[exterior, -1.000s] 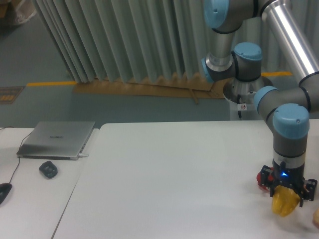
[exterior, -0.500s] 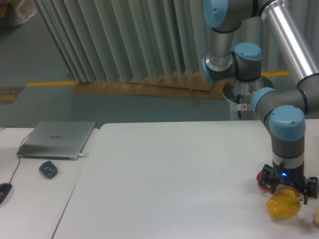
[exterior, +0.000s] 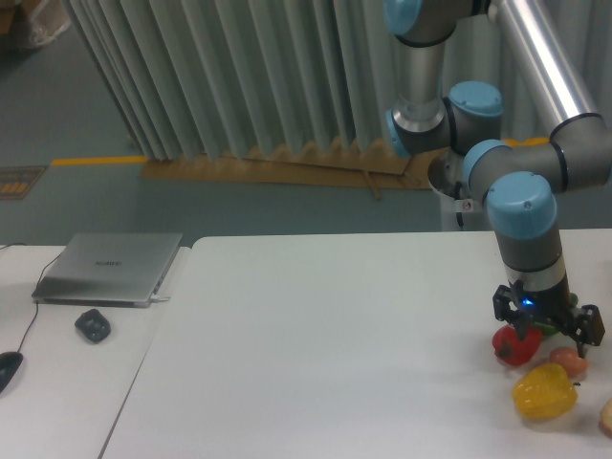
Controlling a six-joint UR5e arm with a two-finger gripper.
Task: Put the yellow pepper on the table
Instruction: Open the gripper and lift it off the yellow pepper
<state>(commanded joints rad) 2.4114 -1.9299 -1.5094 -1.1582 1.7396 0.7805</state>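
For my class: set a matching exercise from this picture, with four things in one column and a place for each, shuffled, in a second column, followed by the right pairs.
Things:
1. yellow pepper
2. red pepper
3. laptop
4. gripper

Places:
A. closed, on the side desk at far left
B. on the table, nearest the front edge, at right
C. above the vegetables, touching no pepper
D. on the table, just behind the yellow one

Pairs: 1-B, 2-D, 3-A, 4-C

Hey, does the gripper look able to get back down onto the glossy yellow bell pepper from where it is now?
Probably yes: the glossy yellow bell pepper sits uncovered on the white table, just beside the gripper; a red pepper lies close by.
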